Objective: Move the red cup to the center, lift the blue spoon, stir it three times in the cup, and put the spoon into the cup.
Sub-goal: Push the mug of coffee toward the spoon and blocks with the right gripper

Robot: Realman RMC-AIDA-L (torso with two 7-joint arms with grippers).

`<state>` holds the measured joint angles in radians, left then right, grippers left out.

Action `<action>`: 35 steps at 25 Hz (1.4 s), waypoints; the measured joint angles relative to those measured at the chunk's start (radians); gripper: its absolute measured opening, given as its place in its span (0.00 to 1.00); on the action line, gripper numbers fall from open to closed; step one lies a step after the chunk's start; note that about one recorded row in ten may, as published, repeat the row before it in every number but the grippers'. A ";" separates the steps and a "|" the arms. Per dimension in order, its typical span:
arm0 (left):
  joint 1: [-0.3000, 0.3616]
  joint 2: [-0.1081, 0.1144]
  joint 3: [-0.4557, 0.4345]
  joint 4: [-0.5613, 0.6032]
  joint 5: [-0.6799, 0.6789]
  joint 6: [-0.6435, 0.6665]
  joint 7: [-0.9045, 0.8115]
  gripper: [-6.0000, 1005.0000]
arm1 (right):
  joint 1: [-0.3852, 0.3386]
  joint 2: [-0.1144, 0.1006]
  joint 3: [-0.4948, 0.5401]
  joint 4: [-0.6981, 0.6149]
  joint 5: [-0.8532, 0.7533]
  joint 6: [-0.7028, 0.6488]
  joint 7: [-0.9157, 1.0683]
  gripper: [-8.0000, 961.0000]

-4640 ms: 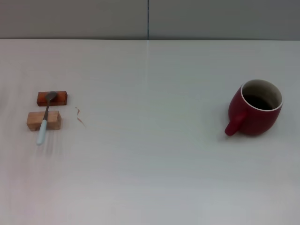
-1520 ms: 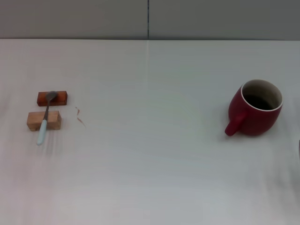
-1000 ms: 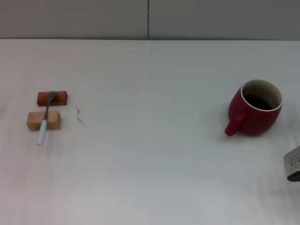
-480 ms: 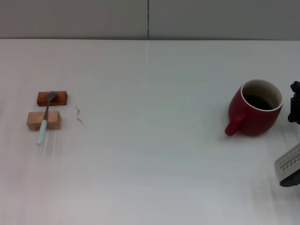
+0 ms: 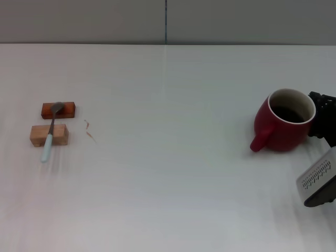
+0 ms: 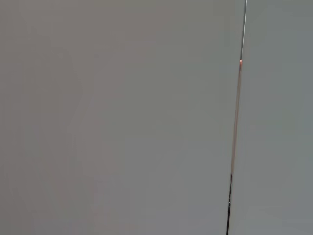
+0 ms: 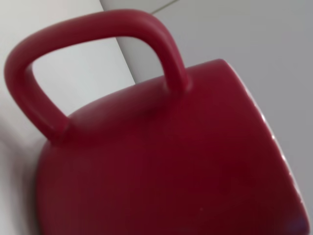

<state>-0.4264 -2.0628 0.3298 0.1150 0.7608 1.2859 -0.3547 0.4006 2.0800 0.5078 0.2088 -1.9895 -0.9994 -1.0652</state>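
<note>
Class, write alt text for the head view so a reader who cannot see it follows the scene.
The right hand reaches a red cup at the right of a white table. Far left, a blue spoon rests across two wooden blocks.

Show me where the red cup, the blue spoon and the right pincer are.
red cup (image 5: pixel 281 134), head view, on its outer wall.
blue spoon (image 5: pixel 47 147), head view, on its pale blue handle.
right pincer (image 5: pixel 323 123), head view, on the dark part beside the cup.
</note>
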 joint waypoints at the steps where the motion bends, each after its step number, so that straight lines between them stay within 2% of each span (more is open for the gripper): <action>1: 0.000 0.000 0.000 0.000 0.000 0.002 -0.005 0.85 | 0.006 0.000 -0.005 0.001 0.000 0.011 0.000 0.04; 12: 0.000 0.001 0.007 0.002 0.002 0.023 -0.004 0.85 | 0.017 0.003 -0.020 0.029 0.000 0.036 0.001 0.04; 35: -0.008 0.001 0.012 0.002 0.009 0.046 -0.007 0.85 | 0.104 0.008 -0.016 0.103 0.008 0.128 0.001 0.04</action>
<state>-0.4341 -2.0617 0.3422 0.1166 0.7702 1.3317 -0.3614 0.5043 2.0884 0.4920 0.3116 -1.9810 -0.8714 -1.0645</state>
